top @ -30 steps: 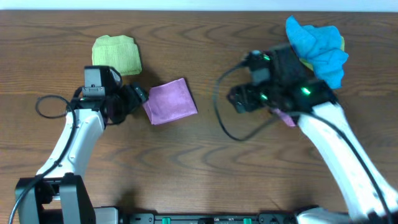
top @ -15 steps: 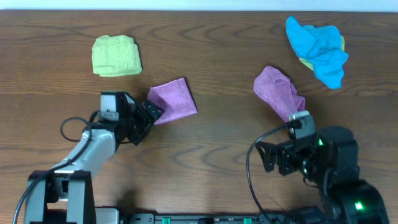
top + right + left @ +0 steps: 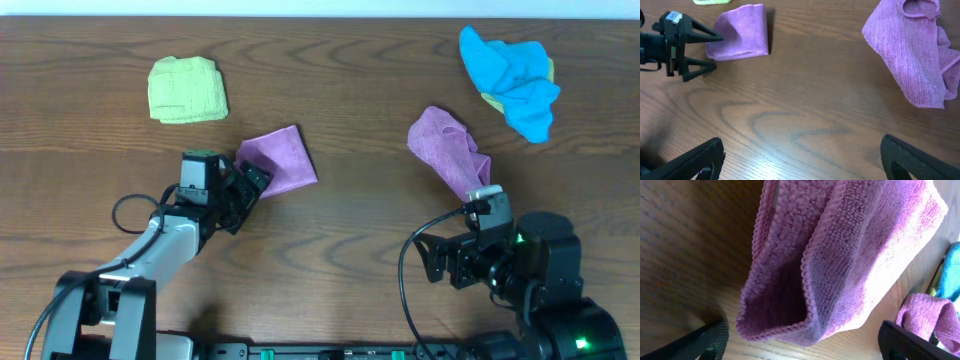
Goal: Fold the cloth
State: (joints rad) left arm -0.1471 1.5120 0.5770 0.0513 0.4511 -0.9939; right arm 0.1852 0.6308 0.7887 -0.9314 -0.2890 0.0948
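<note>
A folded purple cloth (image 3: 280, 162) lies left of the table's middle; it fills the left wrist view (image 3: 850, 255) and shows in the right wrist view (image 3: 740, 32). My left gripper (image 3: 248, 188) is open just below-left of its corner, fingers either side, not gripping it. A crumpled purple cloth (image 3: 450, 148) lies at the right, also in the right wrist view (image 3: 912, 55). My right gripper (image 3: 440, 262) is open and empty over bare wood, below that cloth.
A folded yellow-green cloth (image 3: 186, 90) lies at the back left. A crumpled blue cloth (image 3: 512, 76) over a yellow one lies at the back right. The table is dark wood (image 3: 350, 230).
The right arm has pulled back from the crumpled purple cloth to the front right, leaving the cloth on the table. The left gripper has shifted right and forward along the folded cloth's corner.
</note>
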